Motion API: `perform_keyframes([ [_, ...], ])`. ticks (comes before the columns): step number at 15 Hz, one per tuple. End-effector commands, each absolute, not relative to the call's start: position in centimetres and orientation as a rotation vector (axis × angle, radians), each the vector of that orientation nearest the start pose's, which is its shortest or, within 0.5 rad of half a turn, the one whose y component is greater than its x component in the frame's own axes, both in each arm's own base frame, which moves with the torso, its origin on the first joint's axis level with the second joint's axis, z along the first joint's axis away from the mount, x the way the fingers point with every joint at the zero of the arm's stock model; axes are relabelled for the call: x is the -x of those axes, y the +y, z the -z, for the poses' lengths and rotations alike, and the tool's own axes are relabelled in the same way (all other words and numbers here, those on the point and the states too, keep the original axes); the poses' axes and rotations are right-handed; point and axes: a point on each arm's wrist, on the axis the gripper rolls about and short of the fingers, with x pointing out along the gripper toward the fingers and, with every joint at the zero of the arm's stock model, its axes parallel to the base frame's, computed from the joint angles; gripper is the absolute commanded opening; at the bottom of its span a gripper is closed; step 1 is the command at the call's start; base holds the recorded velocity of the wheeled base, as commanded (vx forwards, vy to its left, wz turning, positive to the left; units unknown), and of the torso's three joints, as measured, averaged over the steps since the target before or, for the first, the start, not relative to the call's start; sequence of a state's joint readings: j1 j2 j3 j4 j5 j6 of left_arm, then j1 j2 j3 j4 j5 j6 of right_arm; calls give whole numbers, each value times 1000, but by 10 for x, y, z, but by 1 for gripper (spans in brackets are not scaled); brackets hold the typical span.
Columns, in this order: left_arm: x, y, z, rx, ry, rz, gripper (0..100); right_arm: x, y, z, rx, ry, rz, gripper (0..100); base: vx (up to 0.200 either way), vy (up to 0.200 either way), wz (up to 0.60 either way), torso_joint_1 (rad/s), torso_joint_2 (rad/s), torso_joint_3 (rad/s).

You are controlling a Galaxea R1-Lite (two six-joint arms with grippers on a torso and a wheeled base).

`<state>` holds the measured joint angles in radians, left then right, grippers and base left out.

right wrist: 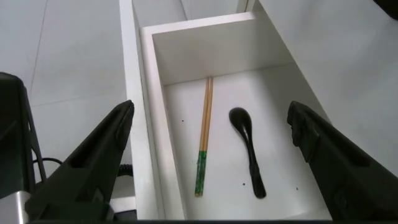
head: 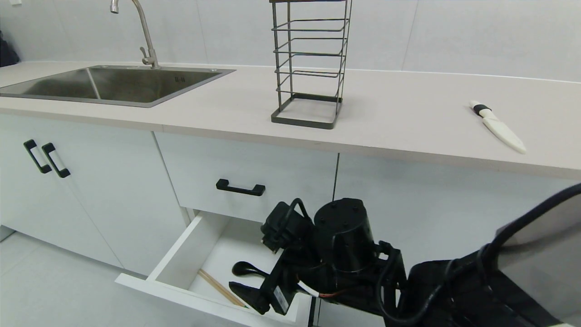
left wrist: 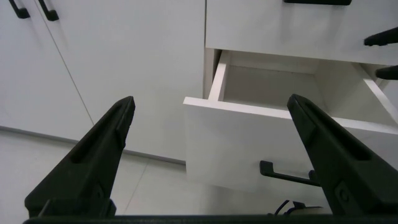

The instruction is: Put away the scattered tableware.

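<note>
Chopsticks [right wrist: 203, 137] and black spoon [right wrist: 247, 146] lie apart in open drawer [right wrist: 199, 46]; right hand [right wrist: 209, 109] hovers above, spread, empty; left hand [left wrist: 210, 102] spread too.

You are facing a pale kitchen counter with white cabinets under it.
A light tiled wall [head: 454, 36] is running behind the countertop [head: 408, 118], where a steel sink [head: 136, 84] is sitting at your left with a curved faucet [head: 145, 32] rising at its back edge, and a dark wire rack [head: 302, 121] is standing upright near the middle. Below, two cabinet doors [head: 91, 204] with black handles [head: 37, 156] are hanging side by side under the sink. To their right a closed drawer front [head: 281, 172] is carrying a black bar handle [head: 240, 187], and directly beneath it the lower drawer [head: 188, 254] is standing pulled out over the light tiled floor [head: 54, 290]. Soft, even light is falling across everything.
</note>
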<state>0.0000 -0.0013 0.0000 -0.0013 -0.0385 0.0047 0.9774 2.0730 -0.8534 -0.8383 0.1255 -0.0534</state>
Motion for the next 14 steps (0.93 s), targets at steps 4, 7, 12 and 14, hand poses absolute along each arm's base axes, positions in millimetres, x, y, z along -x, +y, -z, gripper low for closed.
perform_keyframes([
  [4,23,-1,-76,-5,-2,38,100,-202,282,-102,191,287,-1067,100,0,0,0,0,0,0],
  [7,23,-1,-76,-5,-2,38,100,-181,256,-108,174,319,-1063,100,0,0,0,0,0,0],
  [12,23,-1,-76,-5,-2,38,100,-149,207,-127,86,330,-992,100,0,0,0,0,0,0],
  [14,23,-1,-76,-5,-2,38,100,-139,177,-133,77,321,-952,100,0,0,0,0,0,0],
])
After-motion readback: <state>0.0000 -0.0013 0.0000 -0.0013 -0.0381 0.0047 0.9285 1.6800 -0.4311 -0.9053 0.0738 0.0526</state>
